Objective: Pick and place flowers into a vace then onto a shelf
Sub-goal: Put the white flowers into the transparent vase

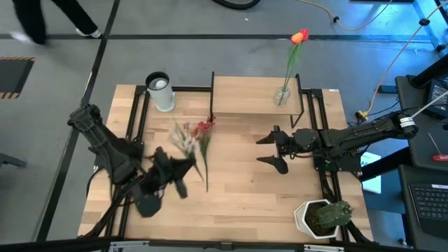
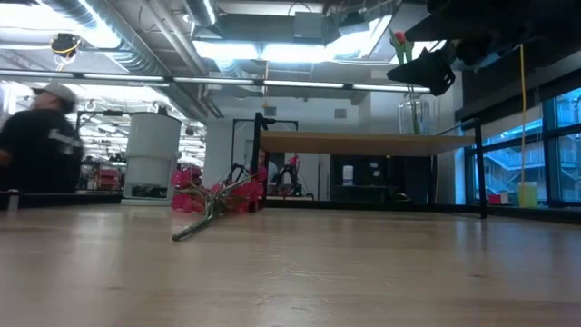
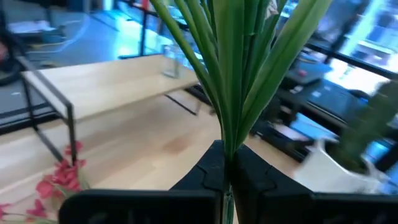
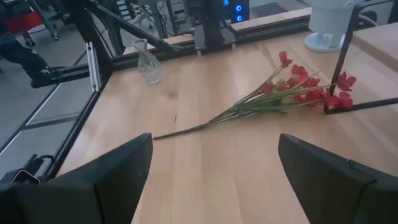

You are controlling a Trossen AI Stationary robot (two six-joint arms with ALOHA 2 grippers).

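Observation:
My left gripper (image 1: 179, 169) (image 3: 228, 165) is over the table's near left part, shut on a bunch of green stems whose white blossoms (image 1: 183, 140) point toward the shelf. A red blossom sprig (image 1: 204, 140) (image 4: 280, 93) (image 2: 213, 200) lies flat on the table beside it. The light-wood shelf (image 1: 252, 94) (image 2: 363, 143) stands at the far edge. On it is a glass vase (image 1: 282, 95) holding an orange tulip (image 1: 299, 36). My right gripper (image 1: 269, 149) (image 4: 211, 168) hovers open over the table's right middle, with its fingers pointing at the red sprig. My left gripper pinches the green stems and leaves (image 3: 231, 134) between its two shut fingers, at the lower part of the bunch. The stems rise out of the fingers and fan out past the camera. In the high view the white blossoms stick out beyond the fingertips, toward the far edge.
A white cylinder (image 1: 161, 91) stands at the far left by the shelf's leg. A cactus in a white pot (image 1: 325, 217) sits at the near right corner. A small glass vase (image 4: 148, 65) stands near the table's left edge. A person (image 2: 41, 136) is beyond the table.

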